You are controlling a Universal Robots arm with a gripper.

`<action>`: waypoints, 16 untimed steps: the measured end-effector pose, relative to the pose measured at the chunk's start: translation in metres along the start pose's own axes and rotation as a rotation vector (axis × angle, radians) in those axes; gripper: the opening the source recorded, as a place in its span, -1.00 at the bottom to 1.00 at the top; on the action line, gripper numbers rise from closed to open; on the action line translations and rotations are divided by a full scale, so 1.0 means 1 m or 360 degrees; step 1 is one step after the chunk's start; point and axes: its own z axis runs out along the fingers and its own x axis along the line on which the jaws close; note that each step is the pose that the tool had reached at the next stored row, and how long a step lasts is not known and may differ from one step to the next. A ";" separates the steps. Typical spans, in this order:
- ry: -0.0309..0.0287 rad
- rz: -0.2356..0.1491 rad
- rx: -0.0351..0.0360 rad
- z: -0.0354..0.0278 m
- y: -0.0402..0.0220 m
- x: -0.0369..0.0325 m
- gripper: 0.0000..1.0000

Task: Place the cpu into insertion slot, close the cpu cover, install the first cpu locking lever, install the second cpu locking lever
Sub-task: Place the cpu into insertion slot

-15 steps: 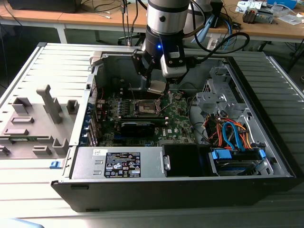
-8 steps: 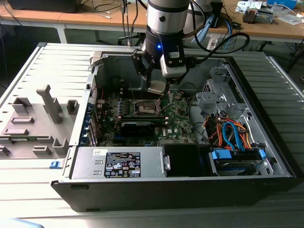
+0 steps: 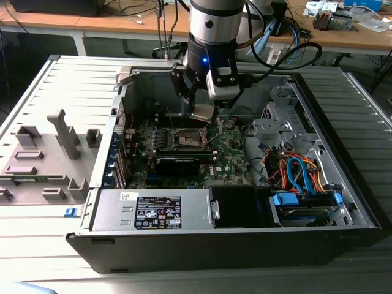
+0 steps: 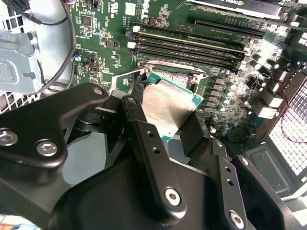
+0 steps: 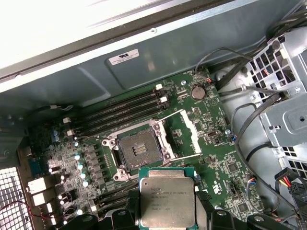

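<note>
My gripper (image 3: 202, 111) hangs inside the open computer case, shut on the cpu (image 3: 201, 114), a flat square chip with a silvery top. In both wrist views the black fingers (image 4: 140, 125) clamp the cpu (image 4: 169, 106) (image 5: 167, 196) by two opposite edges. The insertion slot (image 5: 139, 148) (image 3: 185, 139) lies open on the green board, dark centre bare, a short way below and beside the chip. The cpu cover (image 5: 190, 130) stands swung up at the socket's side. Two thin locking levers (image 5: 169, 115) stick out, released.
Long black memory slots (image 5: 120, 112) run beside the socket. A black card (image 3: 177, 162), the power supply (image 3: 153, 211) and a drive cage with blue and orange cables (image 3: 300, 174) crowd the case. Metal case walls (image 3: 128, 82) ring the board. A grey fixture (image 3: 43, 153) lies outside.
</note>
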 end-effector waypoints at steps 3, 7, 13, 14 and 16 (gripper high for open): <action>-0.00005 0.0006 0.0000 -0.0001 0.0000 0.0000 0.09; -0.00012 0.0014 0.0000 0.0000 0.0000 0.0000 0.09; -0.00023 0.0028 0.0000 0.0000 0.0000 0.0000 0.09; -0.00024 0.0030 0.0000 0.0000 0.0000 0.0000 0.09; -0.00027 0.0033 0.0000 0.0000 0.0000 0.0000 0.09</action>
